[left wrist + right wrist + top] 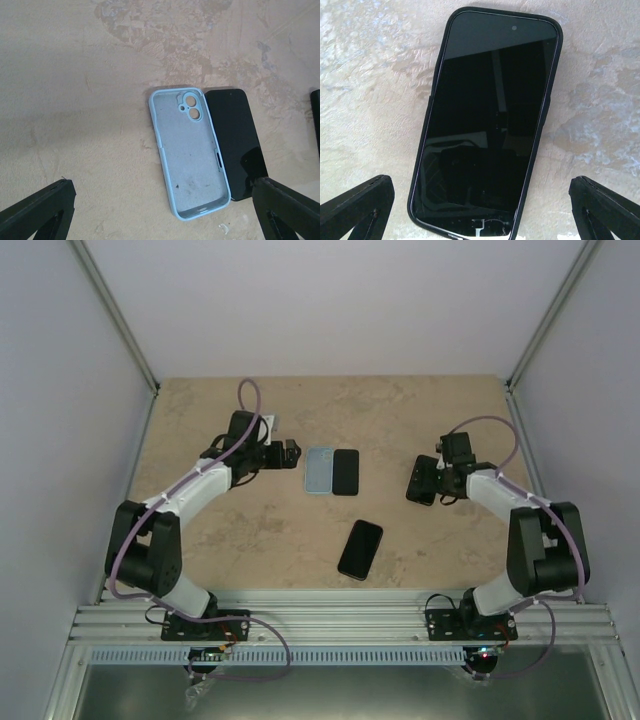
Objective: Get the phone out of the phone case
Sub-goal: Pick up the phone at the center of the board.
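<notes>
A phone in a black case [490, 120] lies screen up on the table, right under my right gripper [480, 210]. That gripper is open, with one finger on each side of the phone's near end, not touching it. In the top view the cased phone [423, 480] lies just left of the right gripper [440, 480]. My left gripper [162, 215] is open and empty, hovering near an empty light blue case [190, 155]. A bare black phone [235, 140] lies against that case's right side. In the top view the left gripper [291, 452] is just left of the blue case [318, 471].
Another black phone [360, 549] lies tilted at the table's front middle. A dark object edge [316, 115] shows at the right border of the left wrist view. White walls and metal posts enclose the beige table [240, 530].
</notes>
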{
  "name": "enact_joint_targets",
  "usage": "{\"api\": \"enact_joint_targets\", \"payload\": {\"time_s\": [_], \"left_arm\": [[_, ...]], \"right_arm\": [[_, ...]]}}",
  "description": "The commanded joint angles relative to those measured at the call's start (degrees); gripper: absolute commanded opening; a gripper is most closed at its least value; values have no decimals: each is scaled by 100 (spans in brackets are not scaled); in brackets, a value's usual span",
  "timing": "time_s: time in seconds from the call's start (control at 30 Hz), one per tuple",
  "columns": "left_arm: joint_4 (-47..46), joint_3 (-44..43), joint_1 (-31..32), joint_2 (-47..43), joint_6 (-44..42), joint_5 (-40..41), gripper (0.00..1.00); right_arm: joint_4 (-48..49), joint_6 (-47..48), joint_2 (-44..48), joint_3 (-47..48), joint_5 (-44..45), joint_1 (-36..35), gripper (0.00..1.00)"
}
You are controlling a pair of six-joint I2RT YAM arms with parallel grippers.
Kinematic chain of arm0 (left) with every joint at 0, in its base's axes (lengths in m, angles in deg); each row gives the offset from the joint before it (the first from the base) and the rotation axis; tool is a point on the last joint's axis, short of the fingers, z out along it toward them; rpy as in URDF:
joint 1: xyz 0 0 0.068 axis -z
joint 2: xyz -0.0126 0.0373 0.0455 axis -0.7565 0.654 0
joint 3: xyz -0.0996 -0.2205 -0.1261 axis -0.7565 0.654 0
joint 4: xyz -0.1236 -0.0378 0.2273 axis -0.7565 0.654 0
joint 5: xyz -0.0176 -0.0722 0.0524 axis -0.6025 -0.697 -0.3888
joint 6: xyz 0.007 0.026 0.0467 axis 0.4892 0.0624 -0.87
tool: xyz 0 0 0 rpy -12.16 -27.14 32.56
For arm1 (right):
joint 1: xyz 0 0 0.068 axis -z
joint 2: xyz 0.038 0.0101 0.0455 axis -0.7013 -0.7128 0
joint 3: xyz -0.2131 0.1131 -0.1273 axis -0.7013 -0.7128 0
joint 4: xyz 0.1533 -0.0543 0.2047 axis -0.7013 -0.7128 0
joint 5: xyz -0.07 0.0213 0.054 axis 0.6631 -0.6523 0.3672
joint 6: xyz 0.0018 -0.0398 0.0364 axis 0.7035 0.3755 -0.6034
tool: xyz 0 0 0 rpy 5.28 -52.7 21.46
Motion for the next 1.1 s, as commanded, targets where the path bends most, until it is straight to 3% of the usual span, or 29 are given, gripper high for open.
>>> {"api": "enact_joint_targets", "payload": {"time_s": [0.0, 0.4, 0.8, 1.07], "left_arm": [[-10, -83, 13, 154, 17, 78, 100], [-36, -62, 4, 185, 46, 121, 99], [-132, 23, -31, 194, 87, -43, 100], [-191, 117, -39, 134, 62, -32, 99]], "right_arm": [[-172, -227, -333, 272, 12, 36, 98], [-469, -320, -1355, 896, 392, -77, 98], [-675, -431, -1618, 1189, 445, -162, 98], [-534, -490, -1184, 967, 326, -154, 98]]}}
